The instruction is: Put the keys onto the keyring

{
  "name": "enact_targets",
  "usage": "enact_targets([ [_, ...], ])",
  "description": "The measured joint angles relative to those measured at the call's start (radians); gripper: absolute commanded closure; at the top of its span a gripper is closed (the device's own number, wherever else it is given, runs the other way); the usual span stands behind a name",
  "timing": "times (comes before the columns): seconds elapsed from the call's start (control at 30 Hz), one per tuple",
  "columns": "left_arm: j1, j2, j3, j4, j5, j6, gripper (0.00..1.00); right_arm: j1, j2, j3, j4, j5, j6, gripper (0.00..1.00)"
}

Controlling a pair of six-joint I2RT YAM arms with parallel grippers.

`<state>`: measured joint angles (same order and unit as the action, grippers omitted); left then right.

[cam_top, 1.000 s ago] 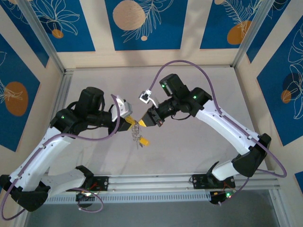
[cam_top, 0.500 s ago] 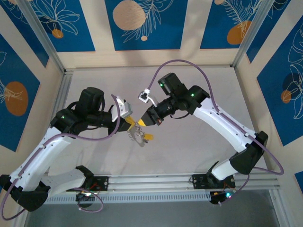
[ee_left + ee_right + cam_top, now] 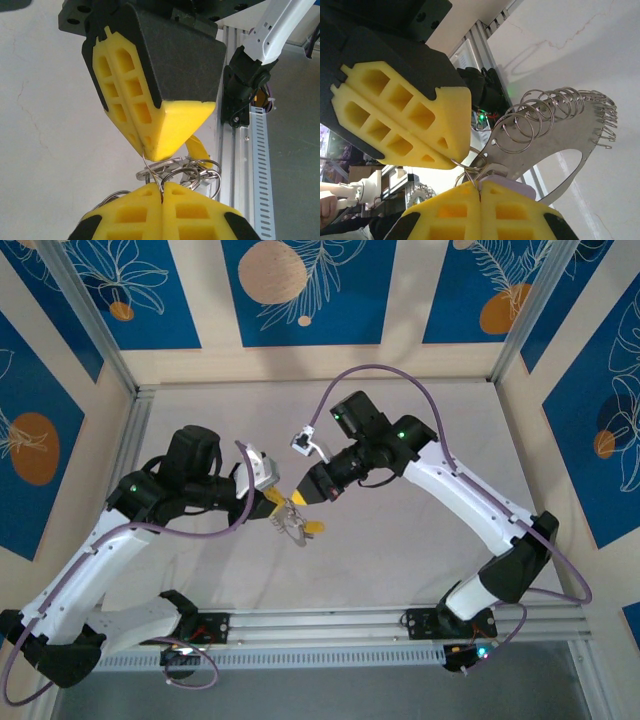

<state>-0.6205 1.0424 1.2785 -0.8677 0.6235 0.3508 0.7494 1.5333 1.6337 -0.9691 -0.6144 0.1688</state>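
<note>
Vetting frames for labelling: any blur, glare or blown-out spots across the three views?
Top external: evenly lit, sharp, soft arm shadows on the table, but the keyring is too small to resolve. Left wrist: pale table nearly blown out, glints on the keyring. Right wrist: metal plate of rings crisp, throwing a clear shadow; background lower left blurred.

A pale grey table (image 3: pixel 385 552) sits below blue floral wall panels (image 3: pixel 345 305).

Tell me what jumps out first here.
Two yellow-tipped grippers meet tip to tip mid-table: left gripper and right gripper both pinch the keyring between them. A yellow tag sticks out beside it, and the right wrist view shows a flat metal plate strung with small rings.
</note>
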Motion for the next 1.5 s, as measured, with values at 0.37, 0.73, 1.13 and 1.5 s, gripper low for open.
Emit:
enact_targets([
  [0.37,0.0,-0.001,-0.021,0.015,0.0,-0.001,1.0,0.0,0.028,0.023,-0.043,0.02,0.027,1.0],
  [0.73,0.0,-0.018,-0.08,0.1,-0.016,-0.065,1.0,0.026,0.028,0.034,-0.041,0.161,0.112,1.0],
  [1.13,0.0,-0.02,-0.121,0.224,-0.04,-0.165,1.0,0.043,-0.032,-0.025,0.084,0.304,0.23,1.0],
  [1.5,0.0,-0.021,-0.146,0.281,-0.052,-0.22,1.0,0.069,-0.04,-0.026,0.092,0.404,0.251,1.0],
])
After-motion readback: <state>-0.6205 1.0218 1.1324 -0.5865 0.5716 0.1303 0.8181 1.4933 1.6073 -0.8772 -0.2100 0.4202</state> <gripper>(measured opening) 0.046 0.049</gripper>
